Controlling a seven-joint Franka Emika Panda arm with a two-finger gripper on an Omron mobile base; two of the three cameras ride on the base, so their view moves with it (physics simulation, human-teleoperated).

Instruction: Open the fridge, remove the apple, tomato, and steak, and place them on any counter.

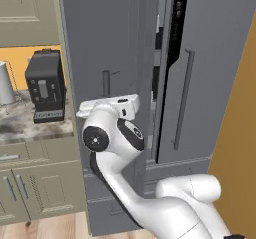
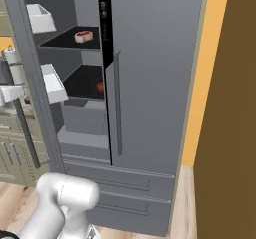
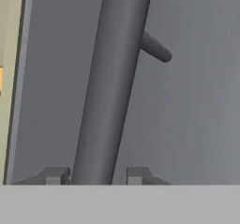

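Left base view, far left: the counter [image 1: 30,125] carries a black coffee machine [image 1: 46,85]. Neither is in play yet; note the counter only as the eventual drop spot.

Moving right: the fridge [image 1: 210,58]. Its left door [image 1: 100,43] is swung partly outward, and the gripper [image 1: 106,104] is at that door's bar handle [image 1: 106,83], wrist level with the handle's upper stretch. You have one arm, so there is no choice of hand here.

Hand view: the handle [image 3: 110,87] runs as a long bar up from between the two fingertips [image 3: 56,175], leaning a little in this view because the hand is rolled. One standoff peg branches off near its upper end. The left tip sits right against the bar; the right tip stands slightly off it, with a sliver of door showing between. You should read the fingers as straddling the bar and nearly closed, but whether they are truly clamped or just slackened I cannot tell.

Right base view: the opening shows the steak [image 2: 83,36] on an upper shelf and a small red round item [image 2: 100,87] on the shelf below, apple or tomato, too small to say which. The right door [image 2: 150,73] is shut.

Judgement: the bar's long axis is vertical, crossing the finger line, so your pull must go outward along the door's swing, not along the bar. Confirm grip first; the door is not yet wide enough for a clean reach.
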